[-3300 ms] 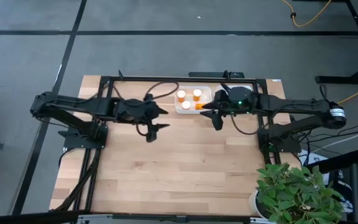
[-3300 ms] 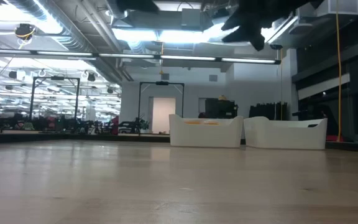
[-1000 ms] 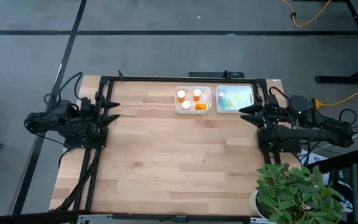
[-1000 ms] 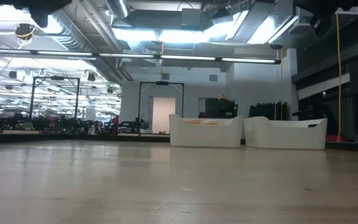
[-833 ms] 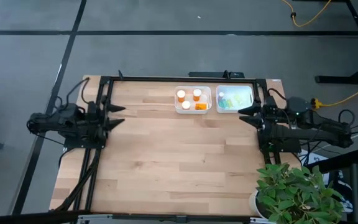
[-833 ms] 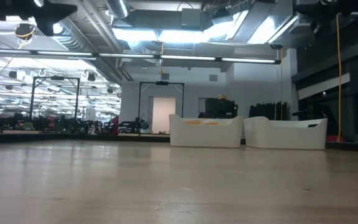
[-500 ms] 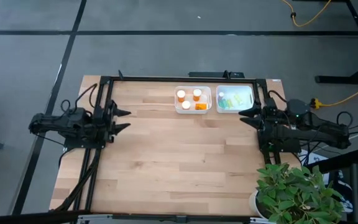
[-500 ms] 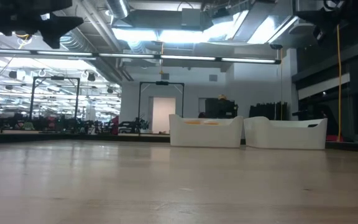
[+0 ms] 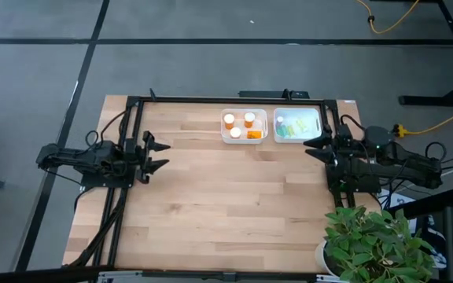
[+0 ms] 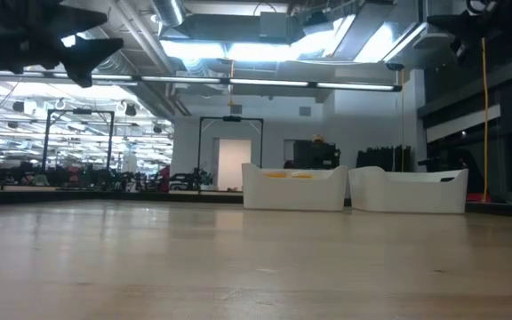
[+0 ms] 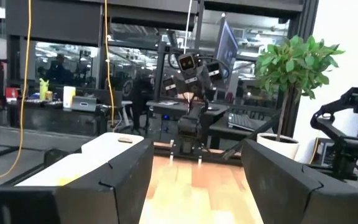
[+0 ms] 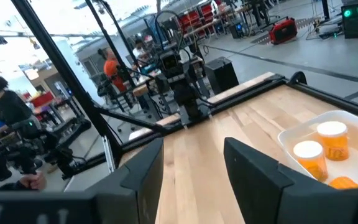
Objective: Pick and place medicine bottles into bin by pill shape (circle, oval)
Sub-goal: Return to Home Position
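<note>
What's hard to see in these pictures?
High view: orange bottles and green bottles too small to show pill shapes.
Low view: left bin and right bin walls hide most bottles.
Low view: top edge cuts left gripper, right gripper.
Right wrist view: edge cuts off the left bin.

Open-plan robotics lab, exposed silver ceiling ducts [image 10: 140, 44], rows of black metal-framed rigs [image 10: 87, 142], people at distant benches [image 12: 5, 102], light wooden worktable [image 9: 226, 204]
</note>
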Robot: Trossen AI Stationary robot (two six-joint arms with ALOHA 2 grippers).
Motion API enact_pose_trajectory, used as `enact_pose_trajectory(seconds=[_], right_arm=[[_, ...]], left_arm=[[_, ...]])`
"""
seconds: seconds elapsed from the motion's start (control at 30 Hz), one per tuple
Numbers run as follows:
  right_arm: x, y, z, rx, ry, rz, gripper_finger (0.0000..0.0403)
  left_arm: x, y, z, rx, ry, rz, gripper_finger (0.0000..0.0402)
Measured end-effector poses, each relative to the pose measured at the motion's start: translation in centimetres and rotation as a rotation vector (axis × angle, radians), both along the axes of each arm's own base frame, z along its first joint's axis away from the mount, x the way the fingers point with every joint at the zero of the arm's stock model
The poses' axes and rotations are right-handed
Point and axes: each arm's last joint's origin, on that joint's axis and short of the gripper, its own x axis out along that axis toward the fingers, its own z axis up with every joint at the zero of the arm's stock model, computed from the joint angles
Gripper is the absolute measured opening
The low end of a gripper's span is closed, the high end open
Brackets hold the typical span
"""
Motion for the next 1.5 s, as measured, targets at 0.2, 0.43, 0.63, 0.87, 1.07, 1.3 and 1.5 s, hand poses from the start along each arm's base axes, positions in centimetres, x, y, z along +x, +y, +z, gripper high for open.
enact_pose_trajectory(seconds=[0.2, 0.43, 0.63, 0.87, 1.07, 1.3, 1.5], right_arm=[[0.0, 0.0, -0.8, -0.057, 0.082, 0.004, 0.0171], [0.1, 0.0, -1.5, -0.092, 0.092, 0.010, 0.0171], [1.2, -0.2, -4.8, -0.120, 0.016, 0.007, 0.0171], [1.4, -0.2, -7.8, -0.181, -0.001, 0.007, 0.0171], [1.5, -0.2, -9.1, -0.232, -0.005, 0.017, 0.0171], [1.5, 0.1, -9.2, -0.283, -0.004, 0.111, 0.0171], [1.5, 0.0, -9.4, -0.363, 0.016, 0.074, 0.0171]], left_arm=[[0.1, 0.1, -0.4, -0.001, 0.043, 0.022, 0.0237], [0.2, 0.1, -1.1, -0.018, 0.111, 0.022, 0.0237], [0.2, 0.1, -1.1, -0.018, 0.110, 0.022, 0.0237], [0.2, 0.1, -1.0, -0.018, 0.109, 0.022, 0.0237], [0.2, 0.1, -1.0, -0.018, 0.108, 0.022, 0.0237], [0.2, 0.1, -1.0, -0.018, 0.108, 0.022, 0.0237], [0.2, 0.1, -1.0, -0.018, 0.108, 0.022, 0.0237]])
